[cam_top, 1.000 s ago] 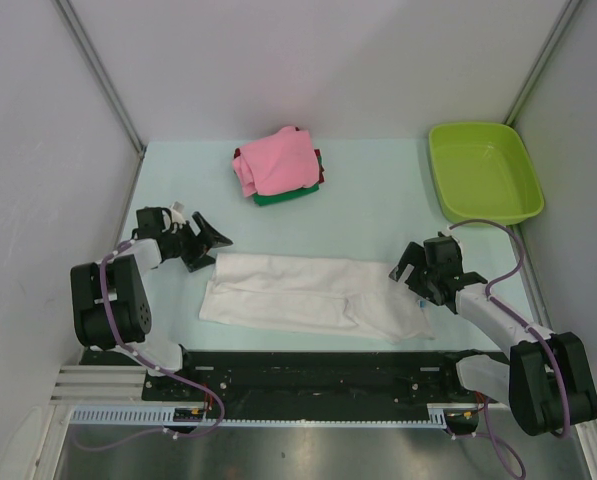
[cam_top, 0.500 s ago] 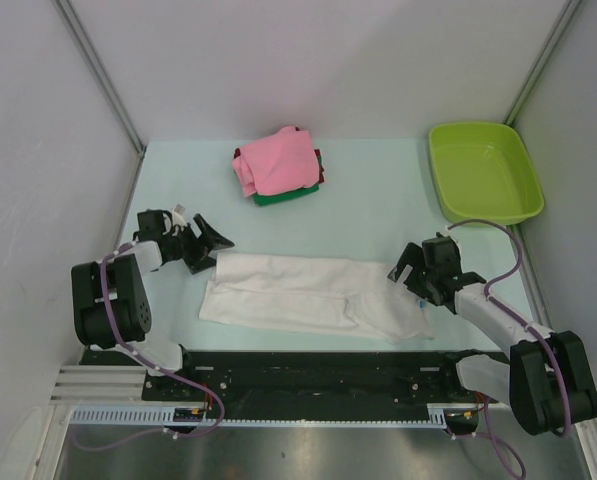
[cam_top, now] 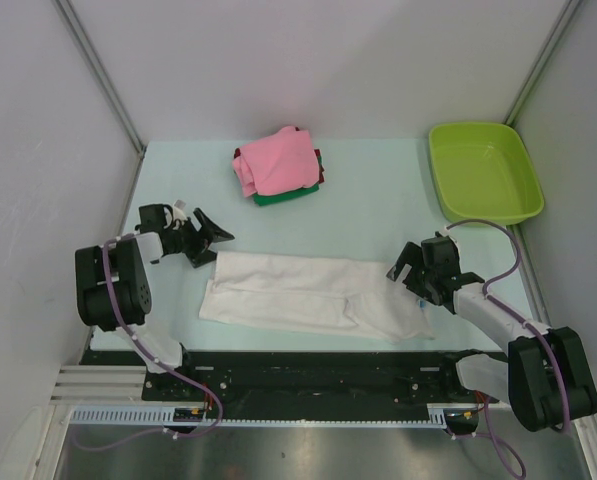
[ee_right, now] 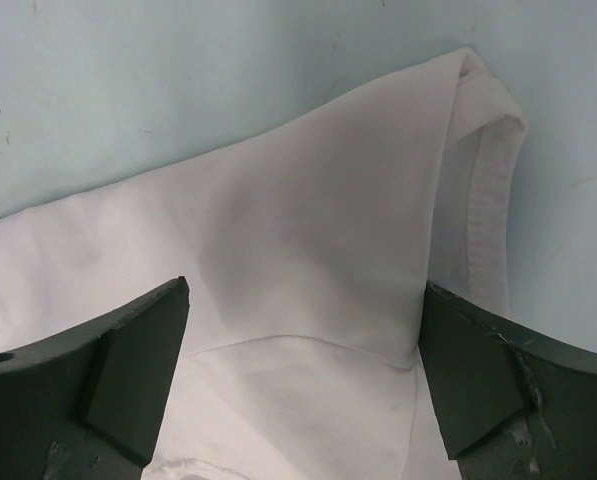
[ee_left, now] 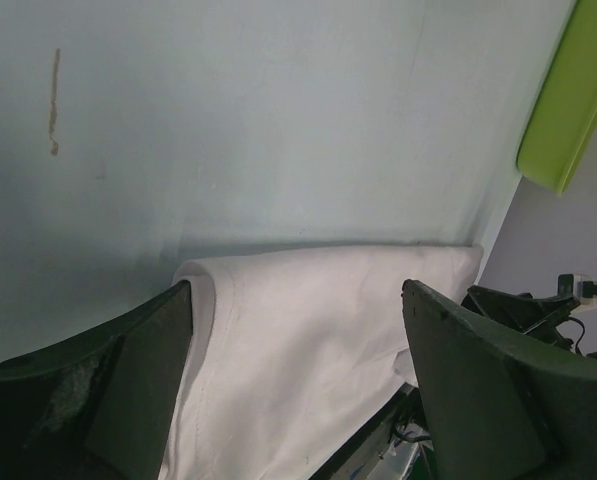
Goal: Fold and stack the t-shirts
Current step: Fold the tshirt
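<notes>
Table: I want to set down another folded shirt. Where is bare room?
Bare between the folded stack and the lime tub, and between that stack and the white t-shirt. Crowded at the shirt's ends, by the left gripper and right gripper.

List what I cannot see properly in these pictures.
1. Top view: the pink shirt covers the red shirt and the green shirt; only their edges show.
2. Left wrist view: the frame edge cuts off the tub; only its rim shows.
3. Right wrist view: the white shirt runs past the left and bottom edges.
</notes>
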You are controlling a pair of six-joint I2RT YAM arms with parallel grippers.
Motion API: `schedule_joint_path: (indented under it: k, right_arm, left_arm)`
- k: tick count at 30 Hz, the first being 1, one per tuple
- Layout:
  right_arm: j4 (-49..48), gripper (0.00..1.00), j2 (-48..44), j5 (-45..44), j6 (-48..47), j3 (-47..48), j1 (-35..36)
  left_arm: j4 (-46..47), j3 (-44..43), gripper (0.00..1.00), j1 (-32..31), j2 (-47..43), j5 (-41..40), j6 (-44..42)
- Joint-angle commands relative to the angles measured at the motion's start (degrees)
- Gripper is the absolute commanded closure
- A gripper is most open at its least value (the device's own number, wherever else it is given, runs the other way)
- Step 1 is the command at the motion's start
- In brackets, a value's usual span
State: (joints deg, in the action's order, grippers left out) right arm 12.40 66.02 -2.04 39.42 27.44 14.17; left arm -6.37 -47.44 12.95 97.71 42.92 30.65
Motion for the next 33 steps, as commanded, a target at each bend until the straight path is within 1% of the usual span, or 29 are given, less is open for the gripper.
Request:
schedule_joint_path:
  k: [1,10,14,16,17,18,19,20,21,22,23,24,25,28,29,33]
  right_arm:
    - [-1.24,0.03,1.04,0.02,0.31,-0.81,0.33]
    - [-2.21,0.03,2.62,0.72,0.40,-0.81,0.41]
    - [-2.21,0.03,2.62,0.90,0.22,-0.72,0.33]
    - [-2.03,0.03,2.10,0.90,-0.04,-0.72,0.33]
    - [-1.51,0.03,1.75,0.81,-0.31,-0.64,0.33]
    - [-1.07,0.03,1.22,0.29,-0.39,-0.55,0.41]
    - [-0.63,0.03,0.17,-1.37,-0.57,-0.37,0.33]
    - [0.16,0.02,-0.53,-2.17,-0.83,-0.20,0.24]
    - [0.77,0.02,-0.98,-3.05,-1.44,0.41,0.24]
    - [1.56,0.02,-1.68,-5.23,-1.80,0.85,0.15]
    - [3.66,0.02,-1.77,-6.21,-2.24,1.38,0.06]
    - [4.72,0.02,-1.77,-7.18,-2.94,2.78,-0.02]
    - [5.78,0.02,-1.68,-9.27,-3.21,3.49,-0.20]
    - [9.83,0.01,-1.86,-13.33,-3.91,5.86,-0.37]
    - [11.22,0.01,-2.38,-14.12,-3.74,6.22,-0.38]
    - [14.05,0.00,-4.49,-19.74,-3.38,7.36,-1.51]
  left_arm:
    - [2.33,-3.53,0.12,0.76,1.16,3.05,1.34]
    - [4.43,-5.38,0.12,1.82,3.36,6.03,3.71]
    - [9.18,-4.94,0.12,1.90,4.77,8.85,6.52]
    - [8.31,-4.77,0.12,1.90,4.51,8.59,6.61]
    - [7.26,-4.33,0.12,1.90,3.72,7.72,5.22]
    - [5.16,-4.24,0.12,1.90,2.58,5.62,3.81]
    - [0.18,-4.24,0.12,1.90,-0.39,2.90,2.23]
    - [-2.22,-4.07,0.12,1.90,-1.90,-2.35,-0.13]
    - [-4.24,-3.80,0.11,1.90,-3.48,-4.31,-1.03]
    - [-7.48,-3.45,0.11,1.90,-7.15,-6.25,-1.73]
    - [-8.65,-1.97,0.11,1.90,-9.10,-9.92,-3.04]
    - [-9.70,-1.08,0.10,1.90,-11.73,-11.52,-3.49]
    - [-11.63,-0.21,0.09,1.90,-16.19,-13.19,-3.76]
    - [-13.48,2.70,0.08,1.82,-22.55,-14.88,-4.03]
    - [-14.28,3.31,0.07,1.82,-26.31,-15.05,-3.85]
    - [-15.16,5.51,0.06,1.90,-34.41,-13.04,-3.06]
